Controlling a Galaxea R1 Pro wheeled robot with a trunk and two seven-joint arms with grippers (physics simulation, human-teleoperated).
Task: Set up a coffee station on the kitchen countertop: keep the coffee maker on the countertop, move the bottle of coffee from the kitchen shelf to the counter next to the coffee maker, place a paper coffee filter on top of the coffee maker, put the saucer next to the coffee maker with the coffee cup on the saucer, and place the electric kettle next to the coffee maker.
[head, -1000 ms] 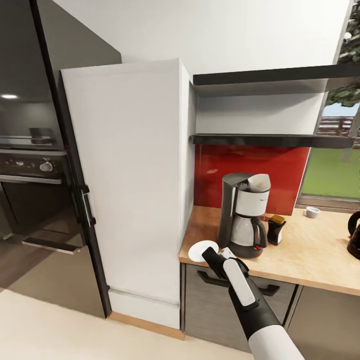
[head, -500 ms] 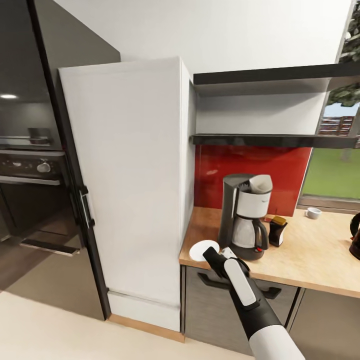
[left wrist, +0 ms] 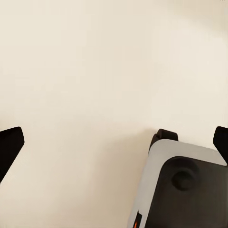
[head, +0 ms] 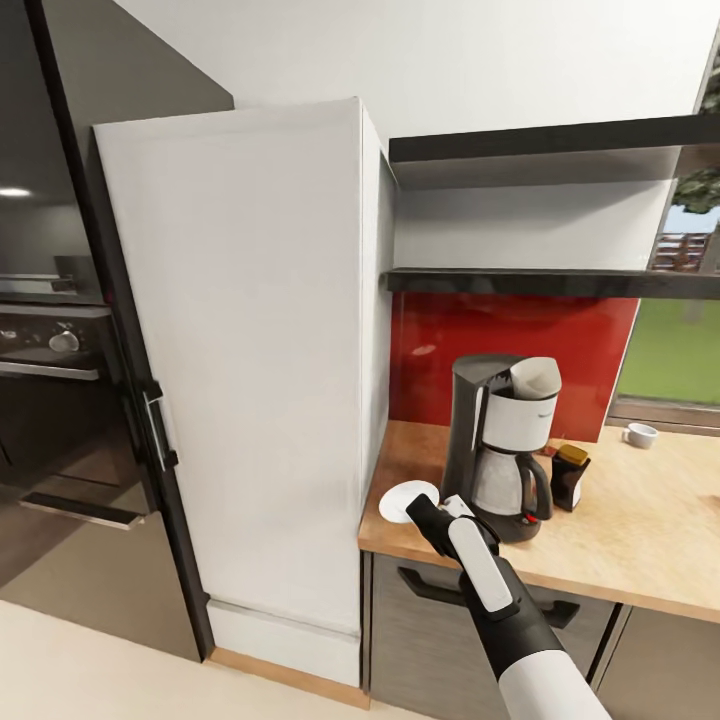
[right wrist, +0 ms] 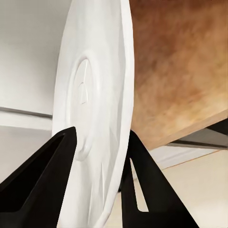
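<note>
The saucer (head: 407, 499) sits at the desk's (head: 640, 530) front left corner, just beside the coffee maker (head: 503, 445), and could slip over that edge if let go carelessly. The right gripper (head: 425, 515) has its jaws narrowly parted, clamped on the saucer's rim. The left gripper's (left wrist: 114, 142) jaws are spread wide, holding nothing, above the floor (left wrist: 95, 71).

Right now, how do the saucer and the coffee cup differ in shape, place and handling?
The saucer is a flat disc; the coffee cup is a small handled vessel. The saucer sits at the countertop's front corner left of the coffee maker; the cup stands far back right by the window. The right gripper pinches the saucer's rim; the cup is untouched. Both are plain white.
</note>
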